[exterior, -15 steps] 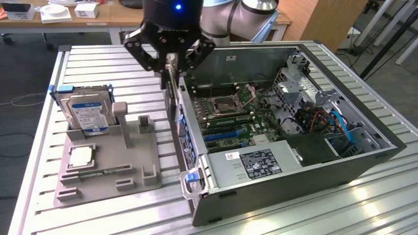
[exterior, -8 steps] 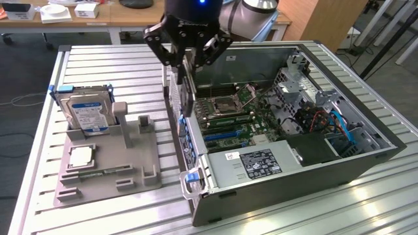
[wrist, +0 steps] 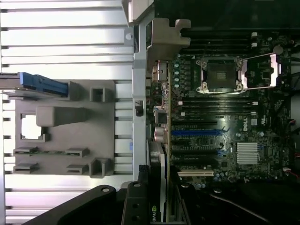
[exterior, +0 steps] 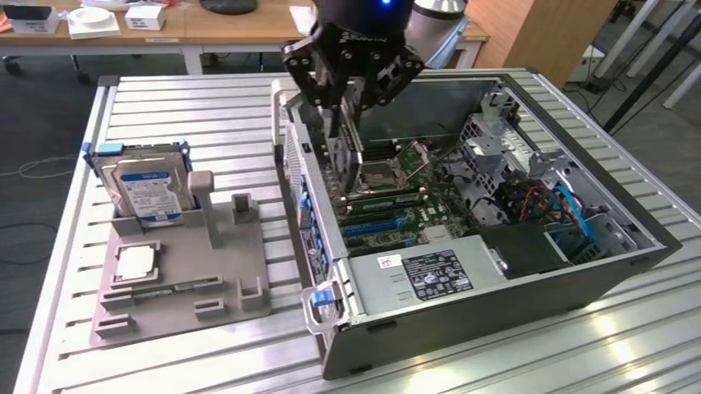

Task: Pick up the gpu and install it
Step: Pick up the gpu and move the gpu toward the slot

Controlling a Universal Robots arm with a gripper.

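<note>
The gpu, a thin dark card, hangs upright from my gripper, which is shut on its upper edge. It is inside the open computer case, over the motherboard and close to the case wall on the exterior view's left. In the wrist view the gpu shows edge-on between my gripper's dark fingers, beside the blue and black expansion slots. Whether the card touches a slot cannot be told.
A grey fixture tray lies on the slatted metal table, on the exterior view's left of the case. It holds a standing hard drive, a processor chip and a green memory stick. A power supply fills the case's near end.
</note>
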